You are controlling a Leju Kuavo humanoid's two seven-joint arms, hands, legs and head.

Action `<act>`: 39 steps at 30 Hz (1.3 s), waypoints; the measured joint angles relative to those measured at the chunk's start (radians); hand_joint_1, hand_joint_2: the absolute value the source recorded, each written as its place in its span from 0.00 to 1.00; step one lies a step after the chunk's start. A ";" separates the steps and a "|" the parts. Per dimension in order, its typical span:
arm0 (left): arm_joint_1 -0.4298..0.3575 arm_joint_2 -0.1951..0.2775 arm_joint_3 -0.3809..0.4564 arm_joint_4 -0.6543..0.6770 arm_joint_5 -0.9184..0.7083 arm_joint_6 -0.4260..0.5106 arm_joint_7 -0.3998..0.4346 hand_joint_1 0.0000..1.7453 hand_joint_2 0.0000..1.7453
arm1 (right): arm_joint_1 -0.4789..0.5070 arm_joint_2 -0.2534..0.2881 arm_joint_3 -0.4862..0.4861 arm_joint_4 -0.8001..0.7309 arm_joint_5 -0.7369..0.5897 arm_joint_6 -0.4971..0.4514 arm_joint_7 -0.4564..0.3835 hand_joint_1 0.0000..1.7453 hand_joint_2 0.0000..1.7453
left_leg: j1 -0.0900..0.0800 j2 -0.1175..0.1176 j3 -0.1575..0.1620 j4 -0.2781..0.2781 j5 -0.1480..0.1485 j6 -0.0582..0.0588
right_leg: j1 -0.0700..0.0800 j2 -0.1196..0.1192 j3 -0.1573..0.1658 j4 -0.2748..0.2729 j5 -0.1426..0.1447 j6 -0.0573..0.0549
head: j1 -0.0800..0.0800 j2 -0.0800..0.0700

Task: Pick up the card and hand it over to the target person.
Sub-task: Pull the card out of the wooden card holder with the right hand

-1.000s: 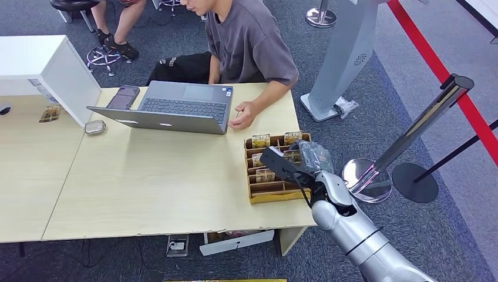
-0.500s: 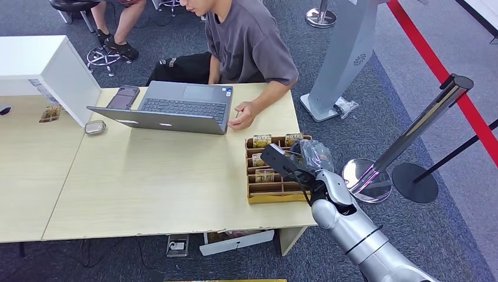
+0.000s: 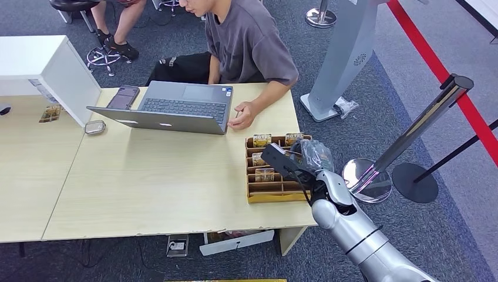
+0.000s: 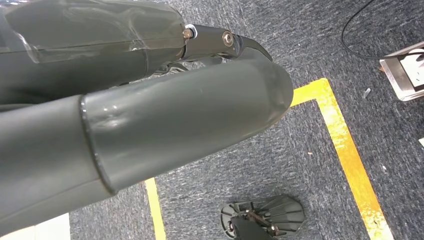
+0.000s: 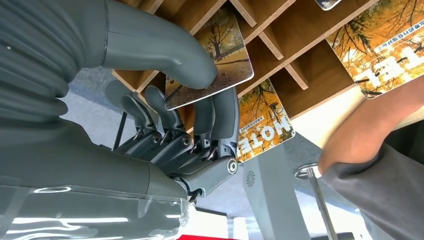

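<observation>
The right hand [image 5: 165, 100] was clamped on a card [image 5: 212, 62], its thumb pressed on the printed face and its dark fingers [image 5: 220, 115] set against the underside, so that the card was pinched near one edge and stood out from the hand. In the head view the same right hand [image 3: 305, 155] hung over the wooden card rack [image 3: 253, 191], which sat on the table [image 3: 147, 188] toward the 4 o'clock corner of the tabletop. The held card appeared to be partly raised from its slot, though whether it was fully free of the dividers could not be told. More cards [image 5: 385, 55] lay in neighbouring compartments of the rack. At about 11 o'clock from the rack a person [image 3: 249, 44] sat behind a laptop [image 3: 170, 108], one hand [image 3: 242, 116] resting on the table just beyond the rack's far edge; a forearm [image 5: 370, 125] crossed the right wrist view. To do the step well, the card should probably be lifted straight along its slot until it clears the dividers, with steady thumb pressure so that the thin card does not slip or pivot, and only then swung toward the person's hand with the free edge leading, kept well above the remaining cards. The left hand [image 4: 150, 100] hung over the carpet; whether its fingers were apart or together could not be told.
</observation>
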 joint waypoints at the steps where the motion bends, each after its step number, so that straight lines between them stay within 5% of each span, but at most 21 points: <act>1: 0.002 0.000 0.003 0.000 0.002 0.001 -0.003 0.00 0.00 | 0.003 -0.012 -0.008 -0.040 0.003 0.005 0.003 0.89 1.00 | 0.000 0.000 0.000 0.000 0.000 0.000 | 0.000 0.000 0.000 0.000 0.000 0.000 | 0.000 0.000; 6: 0.014 -0.002 0.015 0.004 0.010 0.003 -0.013 0.00 0.00 | 0.011 -0.075 -0.048 -0.238 0.046 0.053 0.031 0.88 1.00 | 0.000 -0.001 -0.002 0.001 0.000 0.000 | 0.000 -0.001 -0.001 0.001 -0.001 0.000 | 0.000 0.000; 18: 0.016 0.001 0.022 0.003 0.013 0.011 -0.022 0.00 0.00 | -0.013 -0.070 -0.151 -0.382 0.037 -0.011 0.031 0.95 1.00 | 0.000 -0.001 -0.002 0.002 0.000 0.000 | 0.000 -0.001 -0.002 0.001 -0.001 0.000 | 0.000 0.000; 27: 0.000 -0.002 -0.010 -0.005 -0.022 0.006 0.005 0.00 0.00 | -0.060 0.042 -0.154 -0.150 0.082 -0.241 -0.045 0.95 1.00 | 0.000 0.002 0.001 -0.001 0.001 0.000 | 0.000 0.002 0.000 -0.001 0.002 0.000 | 0.000 0.000; 39: -0.023 -0.005 -0.036 -0.009 -0.059 -0.007 0.035 0.00 0.00 | -0.171 0.148 -0.089 0.246 0.129 -0.304 -0.073 0.94 1.00 | 0.000 0.005 0.002 -0.001 0.000 0.000 | 0.000 0.005 0.002 -0.001 0.002 0.000 | 0.000 0.000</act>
